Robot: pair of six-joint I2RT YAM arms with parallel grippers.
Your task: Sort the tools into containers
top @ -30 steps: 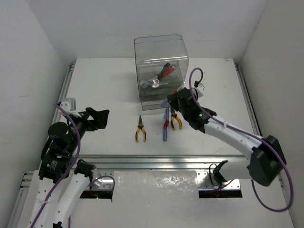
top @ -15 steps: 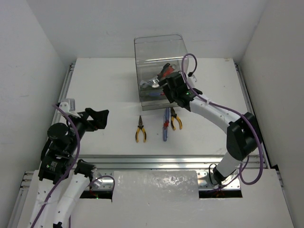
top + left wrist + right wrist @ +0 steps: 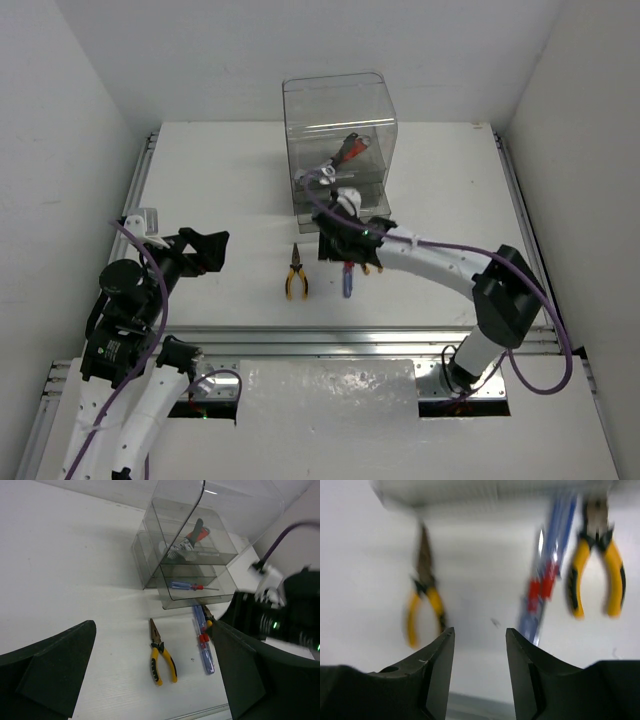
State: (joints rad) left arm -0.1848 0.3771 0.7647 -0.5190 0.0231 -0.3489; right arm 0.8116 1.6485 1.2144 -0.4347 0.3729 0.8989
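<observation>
Left claw (image 3: pixel 214 247): held wide apart, empty, off to the side.
Right claw (image 3: pixel 480 632): drawn back from the containers (image 3: pixel 335 105) to above the tools; jaws parted, seemingly nothing gripped (view blurred).
Tools: wrench (image 3: pixel 345 150) stowed; pliers (image 3: pixel 296 272) and screwdrivers (image 3: pixel 347 282) left on the counter (image 3: pixel 200 180).
Meaning: another pick was judged due.

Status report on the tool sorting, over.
Left hand open, aside. Right hand open, empty, above table. Pliers, second pliers, screwdrivers loose outside container. Nothing blocking.
</observation>
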